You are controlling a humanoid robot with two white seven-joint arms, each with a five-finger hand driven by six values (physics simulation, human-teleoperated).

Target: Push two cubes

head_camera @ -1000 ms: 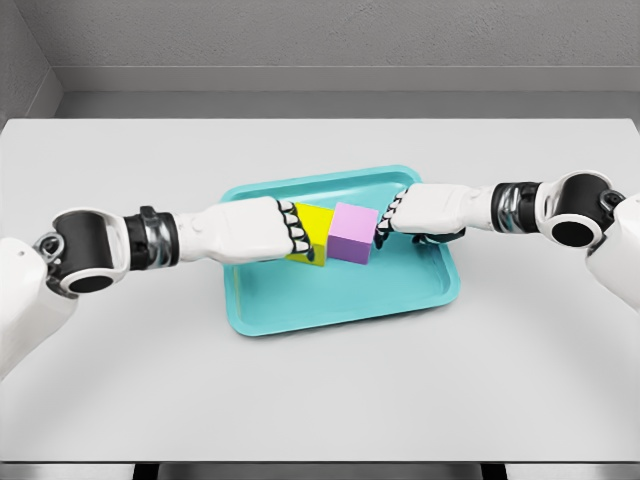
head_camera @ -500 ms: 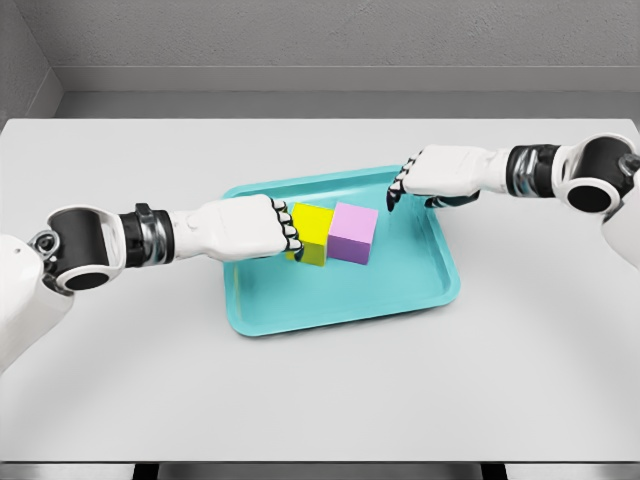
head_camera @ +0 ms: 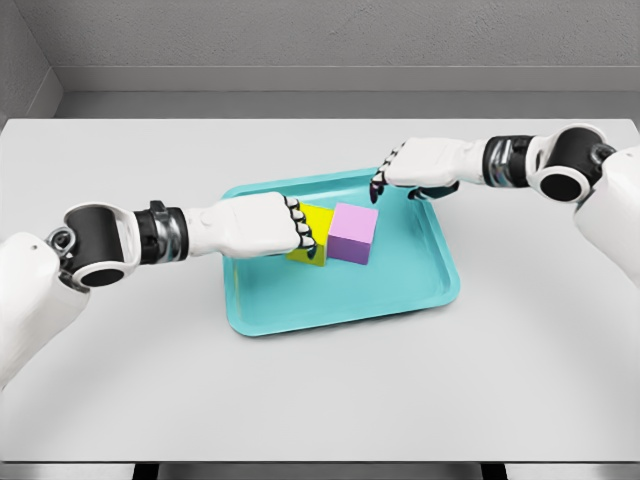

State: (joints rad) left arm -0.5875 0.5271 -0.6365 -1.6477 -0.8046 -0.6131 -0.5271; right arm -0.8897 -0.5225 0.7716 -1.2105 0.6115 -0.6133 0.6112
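While its fingers are curled into a fist that grasps nothing, the left hand (head_camera: 262, 224) has its fingers over the left part of the yellow cube (head_camera: 313, 243). That hand lies low inside the tray (head_camera: 330, 305), crossing the tray's left rim, and its white forearm runs back toward the left edge of the desk (head_camera: 320, 390), ending in a black-ringed wrist and a round elbow joint near the desk's left side.

Partly hidden behind the left hand's fingertips, the yellow cube shows only its top and a strip of its front face. It sits touching the purple cube (head_camera: 353, 234), which stands just to its right; the two meet along one side with no gap visible. Both cubes rest on the tray floor, around the middle of the tray and slightly toward its far rim.

Over the tray's far right corner hangs the right hand (head_camera: 412, 167), its fingers bent downward and holding nothing, the dark fingertips pointing toward the near side. It is clear of the purple cube, above and behind it, and touches neither cube. Its forearm stretches toward the right edge of the desk, where the shoulder casing enters view.

Turquoise and shallow, with rounded corners, the tray lies near the centre of the grey desk, turned slightly so its right end sits farther back.
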